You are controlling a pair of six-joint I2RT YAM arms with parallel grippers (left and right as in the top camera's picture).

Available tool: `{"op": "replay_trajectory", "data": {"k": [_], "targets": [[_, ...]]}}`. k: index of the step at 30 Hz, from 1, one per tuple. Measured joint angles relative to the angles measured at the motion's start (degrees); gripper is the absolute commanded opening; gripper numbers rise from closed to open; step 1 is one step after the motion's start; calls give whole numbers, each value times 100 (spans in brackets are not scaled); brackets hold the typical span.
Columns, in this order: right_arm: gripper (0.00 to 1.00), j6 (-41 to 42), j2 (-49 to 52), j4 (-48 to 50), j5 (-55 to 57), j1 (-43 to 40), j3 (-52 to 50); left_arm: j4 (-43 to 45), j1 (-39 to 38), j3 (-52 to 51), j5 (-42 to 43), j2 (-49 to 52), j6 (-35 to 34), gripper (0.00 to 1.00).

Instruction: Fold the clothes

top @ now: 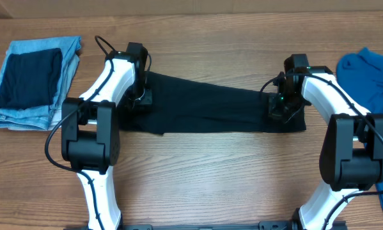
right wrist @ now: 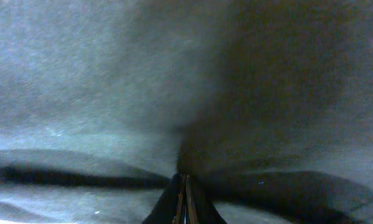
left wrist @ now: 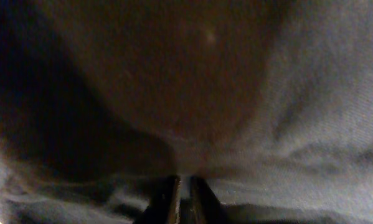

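The clothes, a pair of black trousers, lie folded into a long band across the middle of the wooden table. My left gripper [top: 140, 97] is pressed onto the band's left end and my right gripper [top: 282, 110] onto its right end. In the left wrist view the gripper [left wrist: 184, 182] is shut with a ridge of the black fabric [left wrist: 311, 93] pinched between its fingers. In the right wrist view the gripper [right wrist: 185, 180] is shut tight on a fold of the same cloth [right wrist: 80, 74]. Fabric fills both wrist views.
Folded light-blue jeans [top: 22, 108] with a dark folded garment [top: 30, 76] on top lie at the far left. A bright blue garment [top: 370, 73] lies at the right edge. Bare wooden table [top: 210, 179] runs in front of the trousers between the arm bases.
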Motion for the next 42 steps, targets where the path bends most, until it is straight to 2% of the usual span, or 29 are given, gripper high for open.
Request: {"op": "replay_trajectory", "data": {"k": [4,7,11,13,15,17,20,23,26,28,32,35,39,42], "targets": [[4,-2,0,151,269,0,0,122,24,-87,-70,-50,0,15],[4,-4,0,195,496,0,0,299,170,-90,-96,-59,-2,4],[7,-2,0,262,608,0,0,160,402,48,-192,-57,20,4],[8,-9,0,267,616,0,-2,-299,452,498,-238,-11,22,8],[8,-11,0,264,619,0,-2,-713,459,1143,-251,17,20,17],[9,-15,0,267,619,0,-2,-1161,459,1829,-254,15,20,19],[9,-17,0,295,621,0,-2,-1624,459,2120,-188,13,17,20],[11,-17,0,304,621,0,-2,-2146,459,2124,59,15,11,28],[20,-31,0,302,619,0,-2,-2544,448,2124,138,15,151,28],[35,-22,0,291,619,2,-2,-2776,448,2124,138,15,286,28],[52,-15,0,264,619,2,-2,-3012,448,2124,205,-4,393,29],[56,9,0,264,614,2,-2,-3233,424,2096,258,-267,433,37],[58,116,0,315,577,2,-4,-3134,297,1598,376,-1580,490,67],[58,149,0,411,476,0,-7,-2719,260,732,525,-2876,472,70]]}}
